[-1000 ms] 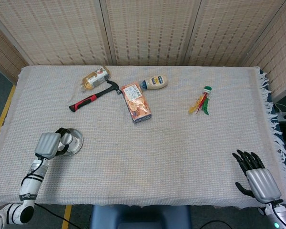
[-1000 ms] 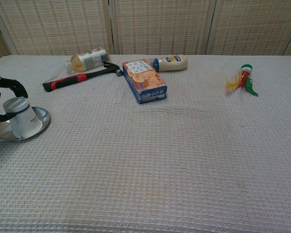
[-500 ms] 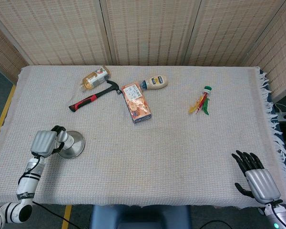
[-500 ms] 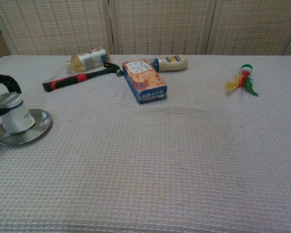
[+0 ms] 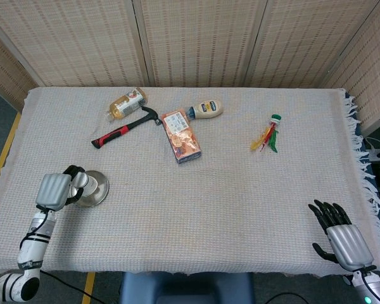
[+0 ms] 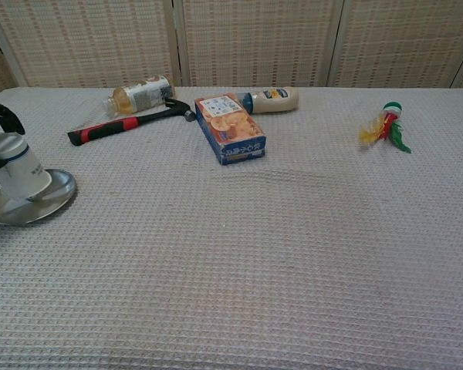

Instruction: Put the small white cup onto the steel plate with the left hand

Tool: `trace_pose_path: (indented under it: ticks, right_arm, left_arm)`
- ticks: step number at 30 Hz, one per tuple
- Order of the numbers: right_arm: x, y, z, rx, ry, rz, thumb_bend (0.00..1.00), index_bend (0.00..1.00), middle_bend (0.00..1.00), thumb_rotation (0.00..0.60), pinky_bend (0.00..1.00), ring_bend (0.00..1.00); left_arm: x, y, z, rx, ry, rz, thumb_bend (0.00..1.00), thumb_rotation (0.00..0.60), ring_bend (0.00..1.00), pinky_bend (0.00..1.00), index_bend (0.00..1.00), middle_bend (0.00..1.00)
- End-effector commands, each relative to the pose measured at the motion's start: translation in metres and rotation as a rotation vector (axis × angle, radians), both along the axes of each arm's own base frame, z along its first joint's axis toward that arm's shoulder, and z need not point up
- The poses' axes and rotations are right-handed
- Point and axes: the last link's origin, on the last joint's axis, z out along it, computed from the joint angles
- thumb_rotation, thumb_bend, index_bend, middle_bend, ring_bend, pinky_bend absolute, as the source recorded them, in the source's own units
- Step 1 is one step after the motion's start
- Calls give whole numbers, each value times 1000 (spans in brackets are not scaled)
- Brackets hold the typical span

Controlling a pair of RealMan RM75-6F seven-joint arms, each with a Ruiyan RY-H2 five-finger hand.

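1. Woven reed screens stand behind a table (image 5: 196,209) covered with a pale waffle-weave cloth.
2. Steel plate (image 6: 52,194) lies at the near-left part of the table, just beside the left edge in the chest view.
3. Small white cup (image 6: 14,167) stands upside down on the steel plate, slightly tilted, with a dark band near its upturned base.
4. Left hand (image 5: 58,190) is at the cup. In the chest view its black fingers (image 6: 1,114) curve around the top of the cup. They grip the cup.
5. Right hand (image 5: 340,235) rests at the near-right corner of the table, fingers spread apart and holding nothing.
6. Hammer (image 5: 123,129) with a red and black handle lies at the far left, head toward the centre.
7. Amber bottle (image 5: 127,104) lies on its side just behind the hammer.
8. Orange biscuit box (image 5: 181,136) lies flat near the centre, just beside the hammer head.
9. White squeeze bottle (image 5: 206,109) lies on its side just behind the box.
10. Red, yellow and green toy (image 5: 268,135) lies at the far right, well apart from the rest.
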Motion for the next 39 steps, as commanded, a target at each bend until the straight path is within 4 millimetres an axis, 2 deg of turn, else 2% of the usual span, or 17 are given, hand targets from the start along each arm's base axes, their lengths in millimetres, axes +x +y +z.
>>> trace_pose_path:
  ticks: [1, 5, 10, 15, 19, 22, 24, 28, 31, 34, 39]
  right_arm:
    - [0, 0, 0, 2, -1, 1, 173, 0, 0, 600, 0, 0]
    - [0, 0, -1, 5, -2, 2, 173, 0, 0, 600, 0, 0]
    - [1, 1, -2, 8, -3, 3, 173, 0, 0, 600, 0, 0]
    - [2, 2, -1, 1, -3, 4, 174, 0, 0, 600, 0, 0]
    - [2, 2, -1, 3, -2, 4, 173, 0, 0, 600, 0, 0]
    - [2, 1, -2, 6, -1, 3, 173, 0, 0, 600, 0, 0]
    - [2, 2, -2, 6, -2, 3, 173, 0, 0, 600, 0, 0]
    - [2, 2, -1, 0, -3, 4, 174, 0, 0, 600, 0, 0]
    - [2, 2, -1, 4, -3, 5, 173, 0, 0, 600, 0, 0]
    - [2, 2, -2, 8, -4, 4, 173, 0, 0, 600, 0, 0]
    - [3, 3, -2, 9, -5, 5, 173, 0, 0, 600, 0, 0]
  left_arm:
    - [-14, -4, 22, 63, 6, 37, 470, 600, 705, 928, 579, 728]
    - [-40, -5, 36, 94, 20, 141, 469, 600, 705, 928, 575, 728]
    - [-62, -8, 36, 80, 50, 204, 467, 600, 706, 927, 569, 725]
    - [-73, -12, 31, 37, 43, 237, 434, 600, 705, 925, 513, 670]
    - [-74, -12, 29, 32, 43, 236, 425, 600, 705, 924, 489, 641]
    - [-72, -15, 18, -17, 24, 231, 415, 600, 706, 924, 448, 594]
    - [-71, -15, 18, -24, 23, 226, 412, 600, 706, 924, 394, 541]
    - [-68, -19, 18, -78, -3, 230, 389, 600, 700, 919, 161, 293]
    - [-65, -18, 20, -92, -33, 232, 371, 600, 693, 920, 56, 182]
    - [-63, -18, 24, -69, -39, 218, 361, 600, 685, 921, 4, 96]
    - [-61, -22, 31, -46, -51, 199, 361, 600, 674, 921, 0, 29]
